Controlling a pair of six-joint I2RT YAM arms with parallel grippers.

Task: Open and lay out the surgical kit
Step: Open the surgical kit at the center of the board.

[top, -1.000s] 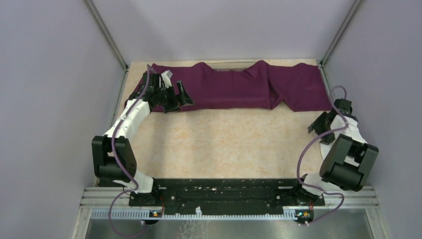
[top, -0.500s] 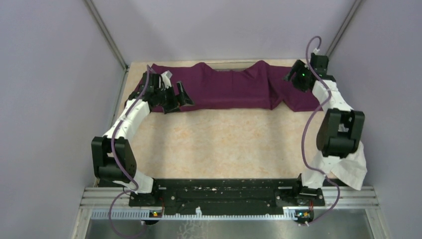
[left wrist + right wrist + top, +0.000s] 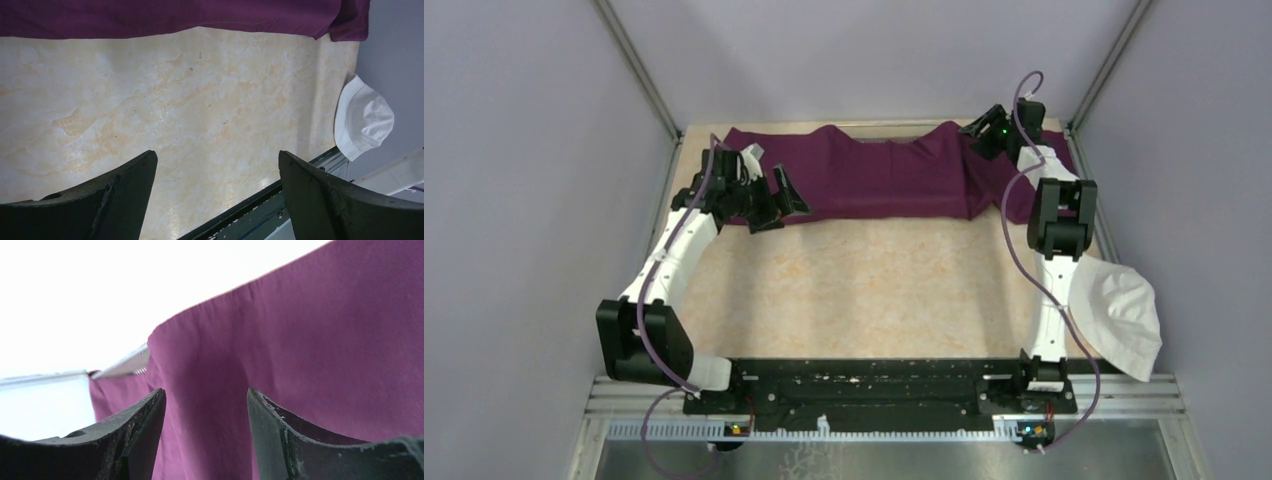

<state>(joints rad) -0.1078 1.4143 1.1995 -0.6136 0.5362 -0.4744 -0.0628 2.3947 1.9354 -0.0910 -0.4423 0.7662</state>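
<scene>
Purple wrap [image 3: 884, 175] is lying bunched in a long band along the far edge of the table [image 3: 874, 290], running from near the far-L corner to the far-R corner. It is lying folded over itself, w/ ridges and creases rising along its top and a taller hump toward the R end.

L gripper [image 3: 779, 205] is hovering at the wrap's L end, right by the near hem. Its jaws are standing wide open and holding nothing. In the L wrist view, L gripper [image 3: 216, 157] is framing bare table btwn its fingers, and the wrap's [image 3: 175, 17] near hem is running across the top of that view, apart from the fingertips.

R gripper [image 3: 979, 135] is reaching over the wrap's R part near the far-R corner, w/ the arm stretched fwd. In the R wrist view, R gripper [image 3: 205, 392] is showing its jaws apart and not pinching anything, w/ the wrap [image 3: 310, 340] filling the view beyond the gap. Whether the tips are touching the wrap, I cannot tell. A thin silvery strip [image 3: 125, 365] is poking out at the wrap's edge there; I cannot tell if it is the tray or the frame.

White bucket hat is lying at the table's R edge on the near side, beside the R arm and well apart from the wrap
</scene>
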